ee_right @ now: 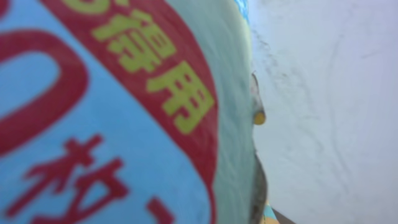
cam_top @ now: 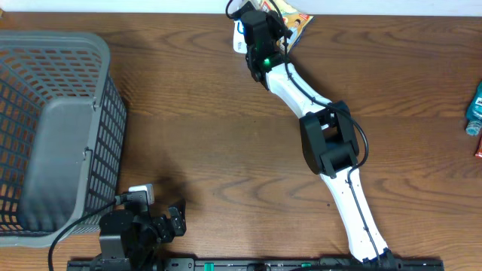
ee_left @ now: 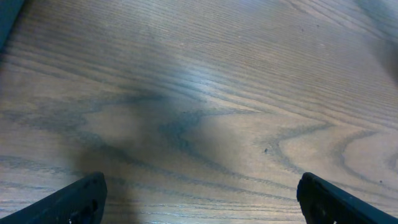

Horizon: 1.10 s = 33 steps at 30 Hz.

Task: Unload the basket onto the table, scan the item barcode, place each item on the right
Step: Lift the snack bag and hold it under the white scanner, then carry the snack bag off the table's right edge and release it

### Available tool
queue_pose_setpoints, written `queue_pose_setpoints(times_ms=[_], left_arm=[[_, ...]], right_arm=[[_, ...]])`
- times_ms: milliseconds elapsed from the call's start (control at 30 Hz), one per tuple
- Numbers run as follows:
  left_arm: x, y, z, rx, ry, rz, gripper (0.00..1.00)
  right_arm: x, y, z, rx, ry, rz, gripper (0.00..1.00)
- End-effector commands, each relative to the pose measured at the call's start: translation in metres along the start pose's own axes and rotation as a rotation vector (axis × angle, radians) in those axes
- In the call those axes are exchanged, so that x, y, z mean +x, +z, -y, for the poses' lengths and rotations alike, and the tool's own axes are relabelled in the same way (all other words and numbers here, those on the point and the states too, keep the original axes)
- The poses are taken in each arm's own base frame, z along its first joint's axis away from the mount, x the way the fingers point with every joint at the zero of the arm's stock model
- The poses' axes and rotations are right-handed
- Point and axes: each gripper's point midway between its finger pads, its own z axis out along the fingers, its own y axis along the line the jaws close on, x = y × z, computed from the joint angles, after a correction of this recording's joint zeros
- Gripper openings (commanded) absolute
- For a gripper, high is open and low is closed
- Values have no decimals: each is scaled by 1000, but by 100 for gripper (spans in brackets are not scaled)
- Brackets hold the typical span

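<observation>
Right gripper (cam_top: 252, 19) is squeezed shut at the packet (cam_top: 296, 22), and if I only pinch a corner it may slip and fall when I lift.

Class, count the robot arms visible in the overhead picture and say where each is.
2. The left arm sits folded at the near edge beside the basket; the right arm stretches across to the packet at the far edge. None seems hidden.
</observation>
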Motion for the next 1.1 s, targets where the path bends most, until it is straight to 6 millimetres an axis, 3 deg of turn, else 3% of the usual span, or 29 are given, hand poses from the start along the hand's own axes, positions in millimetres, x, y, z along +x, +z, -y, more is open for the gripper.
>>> queue_pose_setpoints(times_ms=[0,200,300,367,400,433,533,567,633,767,933,1067], left_arm=[[2,-1,2,9,7,-9,98],[2,-1,2,9,7,-9,98],[2,-1,2,9,7,-9,98],[2,-1,2,9,7,-9,98],[2,-1,2,9,7,-9,98],[2,-1,2,9,7,-10,98],[2,-1,2,9,7,-9,98],[2,-1,2,9,7,-10,98],[2,-1,2,9,7,-10,98],[2,-1,2,9,7,-9,98],[2,-1,2,9,7,-9,98],[2,-1,2,9,7,-10,98]], right_arm=[[-8,-6,25,93,-14,-26,1],[-8,-20,58,97,3,-86,1],[6,-30,95,87,23,-167,1],[26,-34,127,120,76,-246,1],[42,-36,146,150,113,-300,1],[81,-39,178,213,173,-417,1],[160,-42,212,290,262,-630,1],[185,-44,219,306,287,-691,1],[264,-50,235,369,380,-878,1],[361,-56,232,319,493,-1085,1],[449,-70,227,277,583,-1247,1],[480,-73,240,264,691,-1271,2]])
